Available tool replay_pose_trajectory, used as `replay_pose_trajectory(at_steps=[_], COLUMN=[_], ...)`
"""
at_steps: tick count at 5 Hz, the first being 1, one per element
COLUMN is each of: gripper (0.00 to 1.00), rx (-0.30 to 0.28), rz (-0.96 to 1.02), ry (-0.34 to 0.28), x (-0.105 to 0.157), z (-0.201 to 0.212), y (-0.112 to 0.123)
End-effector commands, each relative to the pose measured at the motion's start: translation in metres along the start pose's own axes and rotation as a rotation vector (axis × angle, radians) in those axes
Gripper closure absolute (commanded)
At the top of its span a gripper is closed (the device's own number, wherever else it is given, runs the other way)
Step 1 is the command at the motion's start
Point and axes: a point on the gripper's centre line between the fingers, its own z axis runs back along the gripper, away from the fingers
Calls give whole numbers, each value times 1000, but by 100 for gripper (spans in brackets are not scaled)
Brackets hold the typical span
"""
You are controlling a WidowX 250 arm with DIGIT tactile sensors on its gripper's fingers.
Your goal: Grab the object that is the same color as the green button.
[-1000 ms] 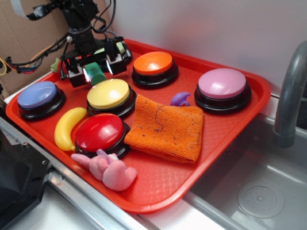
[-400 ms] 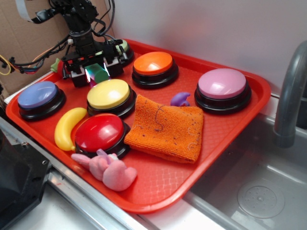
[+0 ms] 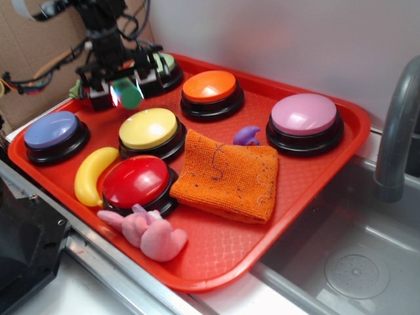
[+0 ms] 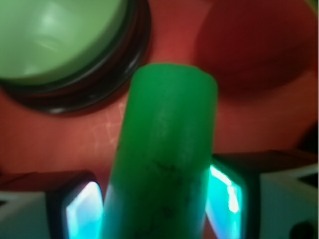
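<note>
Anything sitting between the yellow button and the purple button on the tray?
Yes. In the exterior view the orange cloth and a small purple toy lie between the yellow button and the purple button.

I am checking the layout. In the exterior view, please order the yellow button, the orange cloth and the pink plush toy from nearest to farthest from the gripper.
From the gripper, which holds the green cylinder:
1. Yellow button, just in front.
2. Orange cloth, mid-tray.
3. Pink plush toy, at the front edge.
</note>
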Motion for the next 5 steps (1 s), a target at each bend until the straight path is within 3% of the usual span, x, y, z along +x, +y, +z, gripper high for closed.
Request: replay_pose_trajectory(at_steps=[1, 2, 4, 5], gripper=[100, 100, 100, 100], rx=[-62, -100, -104, -39], rz=[-411, -656, -928, -873], ry=[-10, 26, 72, 82], x=[-6, -35, -77, -75], z=[88, 121, 130, 121], y=[-17, -25, -25, -24])
